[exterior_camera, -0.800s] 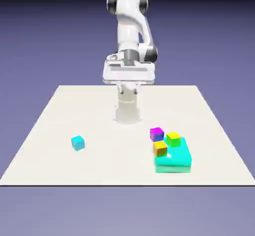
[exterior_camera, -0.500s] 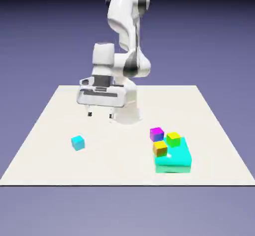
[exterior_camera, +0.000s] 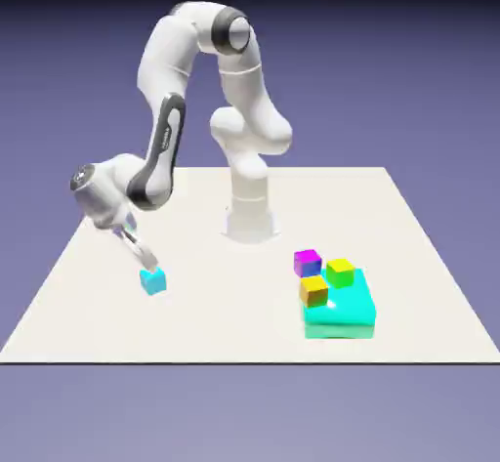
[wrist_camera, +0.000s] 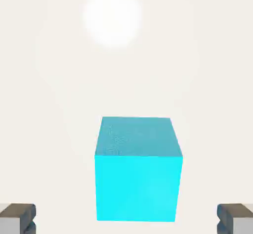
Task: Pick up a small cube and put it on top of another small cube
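Here's the hand (wrist_camera: 126, 219), fingers spread wide and empty, right by the small cyan cube (exterior_camera: 153, 281) on the counter (exterior_camera: 225, 323), which looks light, rigid, perhaps slick, so pinch opposite side faces, centred and square!

A white robot arm (exterior_camera: 161, 108) is arching over a pale, plain desk (exterior_camera: 225, 304), with only a blue-violet backdrop surrounding them; everything is looking computer-rendered, a simulated robotics test space.
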`<action>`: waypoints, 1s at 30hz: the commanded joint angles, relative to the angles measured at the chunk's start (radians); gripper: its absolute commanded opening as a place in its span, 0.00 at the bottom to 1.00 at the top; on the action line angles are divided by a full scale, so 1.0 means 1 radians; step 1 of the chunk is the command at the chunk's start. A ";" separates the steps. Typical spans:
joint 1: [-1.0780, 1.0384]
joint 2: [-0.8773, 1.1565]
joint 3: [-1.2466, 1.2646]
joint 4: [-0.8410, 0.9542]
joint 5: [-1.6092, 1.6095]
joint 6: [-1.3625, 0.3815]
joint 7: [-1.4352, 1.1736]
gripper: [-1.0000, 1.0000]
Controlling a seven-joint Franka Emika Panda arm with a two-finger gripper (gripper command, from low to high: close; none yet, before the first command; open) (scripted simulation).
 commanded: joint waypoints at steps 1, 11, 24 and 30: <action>-0.002 0.034 0.007 -0.010 0.012 0.044 -0.008 0.50; 0.034 -0.036 0.019 0.030 -0.019 -0.066 0.014 0.00; 0.505 -0.062 0.410 0.334 -0.130 -0.401 0.099 0.00; 0.584 -0.041 0.470 0.321 -0.156 -0.368 0.118 0.00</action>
